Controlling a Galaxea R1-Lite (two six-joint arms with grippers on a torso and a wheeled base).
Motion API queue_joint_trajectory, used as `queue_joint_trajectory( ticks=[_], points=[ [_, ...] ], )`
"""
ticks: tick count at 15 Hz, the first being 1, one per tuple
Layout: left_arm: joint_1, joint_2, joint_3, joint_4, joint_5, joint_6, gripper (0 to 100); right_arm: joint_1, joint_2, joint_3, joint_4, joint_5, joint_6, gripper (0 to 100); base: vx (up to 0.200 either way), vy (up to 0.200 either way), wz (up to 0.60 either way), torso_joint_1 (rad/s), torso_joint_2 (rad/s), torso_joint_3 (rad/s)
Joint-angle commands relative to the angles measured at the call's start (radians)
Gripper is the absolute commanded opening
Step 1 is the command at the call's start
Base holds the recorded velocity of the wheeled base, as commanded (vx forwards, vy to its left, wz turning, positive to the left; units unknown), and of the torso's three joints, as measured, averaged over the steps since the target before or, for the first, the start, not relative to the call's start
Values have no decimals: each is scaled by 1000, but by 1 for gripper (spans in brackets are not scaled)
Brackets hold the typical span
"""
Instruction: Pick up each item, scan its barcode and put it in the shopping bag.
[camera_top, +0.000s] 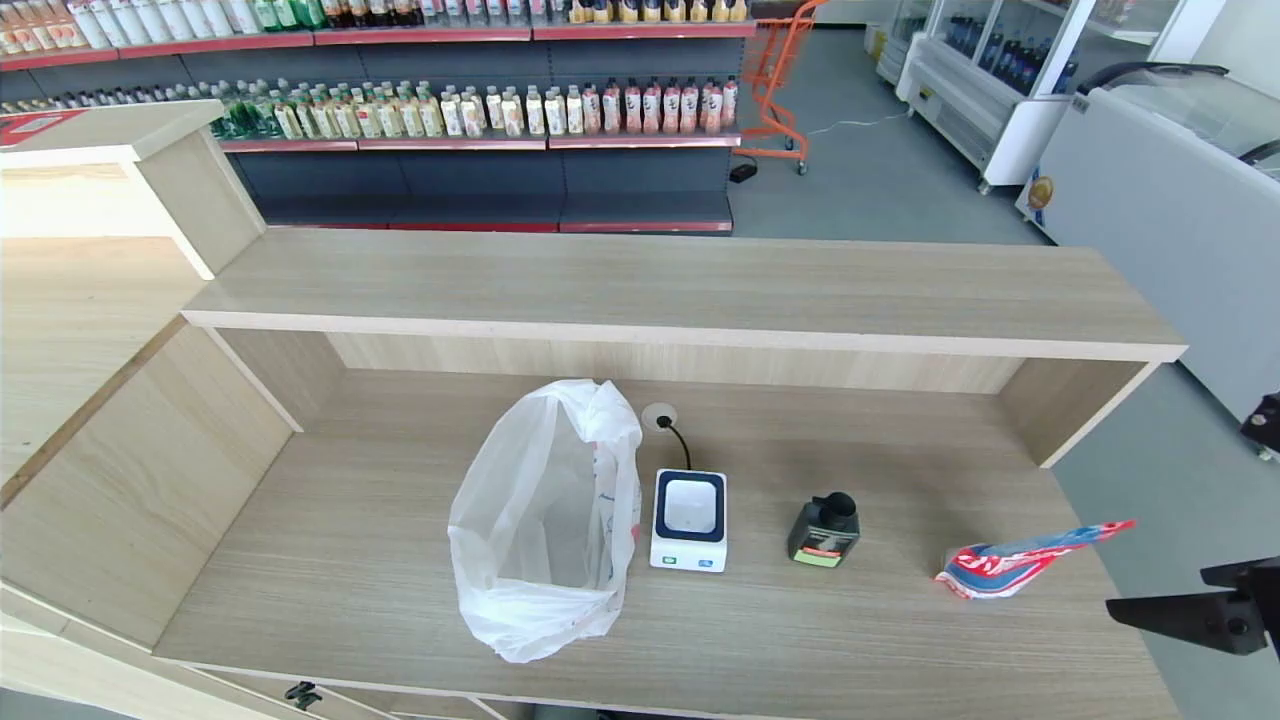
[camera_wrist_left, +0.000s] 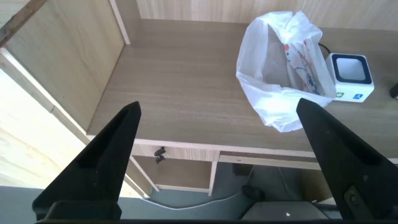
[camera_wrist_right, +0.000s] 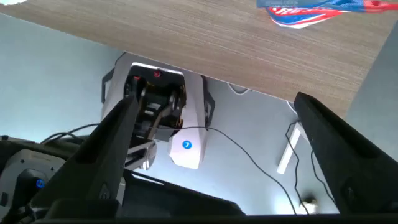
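Near the right jaws lies a packet (camera_top: 1000, 568).

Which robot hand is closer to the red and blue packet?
Right. The right gripper sits off the counter beside the packet; the left gripper is to the near left of the shopping bag.

Bright, even light; faint soft shadow beside the shopping bag (camera_top: 545, 520); head view bows at its edges (shelves (camera_top: 480, 143) curve).

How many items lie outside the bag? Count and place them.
2: dark bottle right of the scanner, red-blue packet farther right. The bag may hide others.
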Motion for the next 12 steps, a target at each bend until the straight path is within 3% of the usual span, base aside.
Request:
queue_joint_trajectory(
  ticks=[1, 3, 5, 7, 11, 12],
  points=[
    [0, 0, 0, 0, 0, 0, 100, -2, 214, -33, -29, 0, -96, 100, 0, 0, 0, 0, 0, 0],
    [0, 0, 0, 0, 0, 0, 100, -2, 280, -50, -54, 0, -186, 100, 0, 0, 0, 0, 0, 0],
    [0, 0, 0, 0, 0, 0, 100, -3, 327, -147, -28, -6, -266, 100, 0, 0, 0, 0, 0, 0],
    [0, 0, 0, 0, 0, 0, 100, -10, 329, -112, -23, -4, -281, 100, 0, 0, 0, 0, 0, 0],
    [0, 0, 0, 0, 0, 0, 100, -19, 390, -98, -146, -3, -294, 100, 0, 0, 0, 0, 0, 0],
    [0, 0, 0, 0, 0, 0, 100, 0, 473, -90, -250, 0, -301, 100, 0, 0, 0, 0, 0, 0]
  ],
)
